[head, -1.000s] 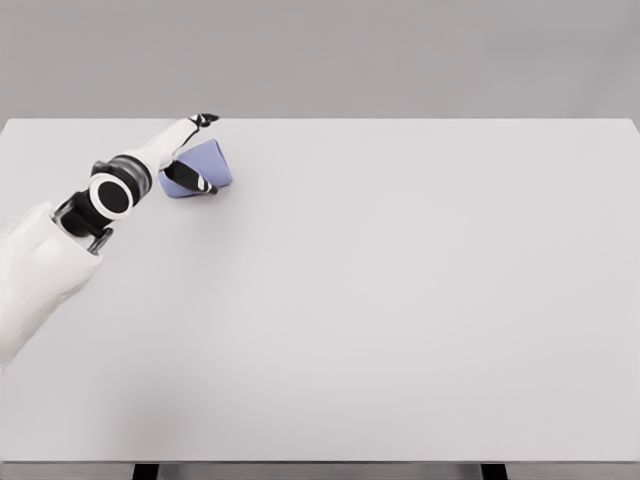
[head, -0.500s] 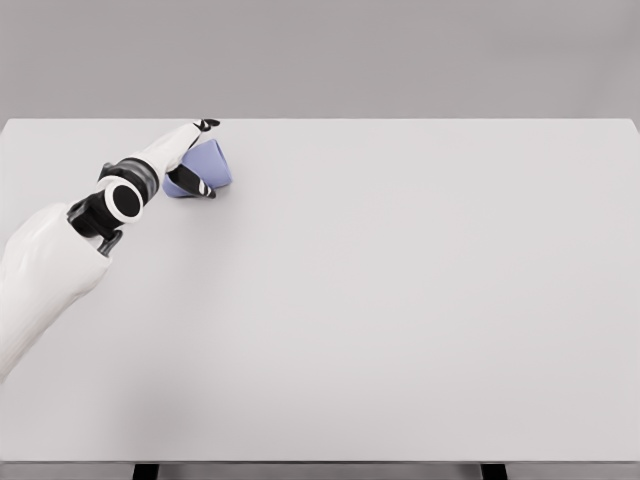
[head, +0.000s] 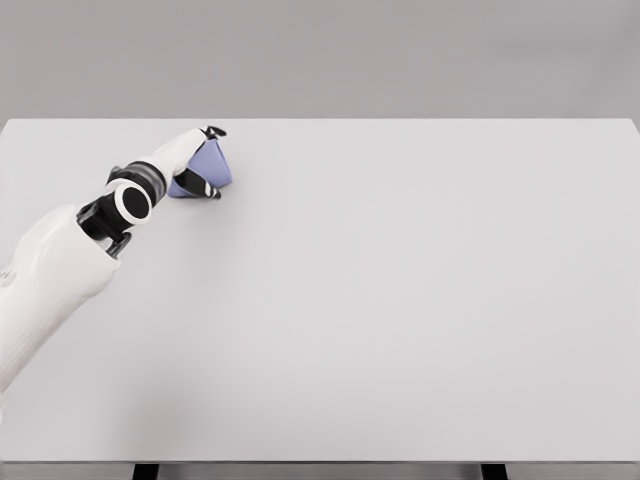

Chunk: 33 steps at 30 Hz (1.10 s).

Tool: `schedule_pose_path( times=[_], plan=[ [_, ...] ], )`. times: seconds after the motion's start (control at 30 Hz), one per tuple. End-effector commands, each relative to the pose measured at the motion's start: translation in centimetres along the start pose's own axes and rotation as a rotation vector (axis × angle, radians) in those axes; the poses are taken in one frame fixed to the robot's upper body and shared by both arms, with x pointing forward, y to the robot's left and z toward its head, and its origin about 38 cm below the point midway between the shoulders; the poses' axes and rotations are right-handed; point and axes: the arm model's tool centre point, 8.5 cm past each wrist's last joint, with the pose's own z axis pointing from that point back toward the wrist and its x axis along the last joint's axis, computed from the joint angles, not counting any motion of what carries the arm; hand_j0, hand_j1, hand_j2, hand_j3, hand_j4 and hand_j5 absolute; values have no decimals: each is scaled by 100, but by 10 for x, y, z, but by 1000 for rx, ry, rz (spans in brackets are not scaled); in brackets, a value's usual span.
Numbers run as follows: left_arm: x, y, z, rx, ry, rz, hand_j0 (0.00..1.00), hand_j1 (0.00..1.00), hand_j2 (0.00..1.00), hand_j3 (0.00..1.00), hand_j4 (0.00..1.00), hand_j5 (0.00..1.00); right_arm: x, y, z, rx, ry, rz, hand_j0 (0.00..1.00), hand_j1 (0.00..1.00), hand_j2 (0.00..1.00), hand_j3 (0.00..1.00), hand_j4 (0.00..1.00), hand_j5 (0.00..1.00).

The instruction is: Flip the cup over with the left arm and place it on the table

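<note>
A blue-violet cup [head: 212,167] sits tilted at the far left of the white table [head: 400,300], in the head view. My left hand [head: 200,160] is wrapped around it, one black-tipped finger over its top and another along its near side. The hand covers the cup's left part. My white left arm [head: 60,280] comes in from the lower left.
The table's far edge runs just behind the cup. Nothing else lies on the table. The right arm does not show.
The left arm has moved a little to the right and slightly nearer and the wrist has turned, but the cup has stayed at the same tilt in the hand.
</note>
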Motion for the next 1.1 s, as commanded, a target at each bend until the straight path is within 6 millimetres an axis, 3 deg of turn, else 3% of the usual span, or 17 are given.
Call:
schedule_pose_path(
  times=[0.0, 0.1, 0.17, 1.07],
  plan=[
    [0, 0, 0, -3, 5, -2, 83, 83, 83, 83, 83, 83, 0, 0, 0, 0, 0, 0, 100, 100, 100, 100, 100, 100],
    [-1, -1, 0, -5, 15, 0, 82, 82, 82, 82, 82, 82, 0, 0, 0, 0, 0, 0, 100, 100, 100, 100, 100, 100],
    [0, -1, 1, -5, 13, 0, 77, 77, 77, 77, 77, 77, 0, 0, 0, 0, 0, 0, 100, 100, 100, 100, 100, 100],
    [-1, 35, 4, 68, 1, 105, 78, 78, 78, 78, 78, 78, 0, 0, 0, 0, 0, 0, 100, 100, 100, 100, 100, 100]
  ],
)
